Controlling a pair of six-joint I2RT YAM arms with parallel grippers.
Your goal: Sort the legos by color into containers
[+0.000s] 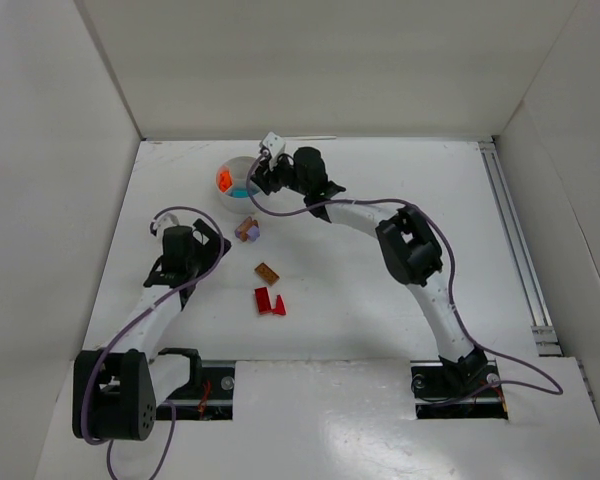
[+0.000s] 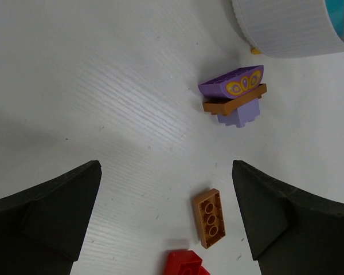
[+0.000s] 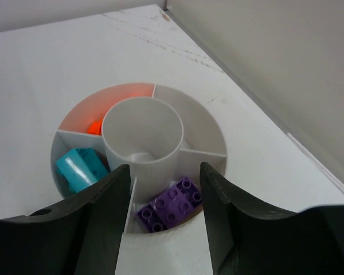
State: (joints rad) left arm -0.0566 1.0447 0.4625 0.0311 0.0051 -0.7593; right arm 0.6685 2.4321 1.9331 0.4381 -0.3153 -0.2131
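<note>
The white round dish (image 3: pixel 215 129) (image 1: pixel 230 196) has a central well and divided compartments. One compartment holds a purple brick (image 3: pixel 171 207), another a teal piece (image 3: pixel 80 167), another an orange piece (image 3: pixel 94 127). My right gripper (image 3: pixel 165 220) (image 1: pixel 263 172) is open and empty, right above the purple brick's compartment. My left gripper (image 2: pixel 166 215) (image 1: pixel 180 258) is open and empty above the table. A brown-orange brick (image 2: pixel 208 217) (image 1: pixel 267 271) lies between its fingers' span. A red piece (image 2: pixel 183 264) (image 1: pixel 267 301) lies nearer. A purple piece with a brown-orange plate (image 2: pixel 235 96) (image 1: pixel 246 230) sits beside the dish (image 2: pixel 286 26).
White walls enclose the table on the left, back and right. A metal rail (image 1: pixel 515 235) runs along the right side. A small yellow bit (image 2: pixel 255 51) shows at the dish's base.
</note>
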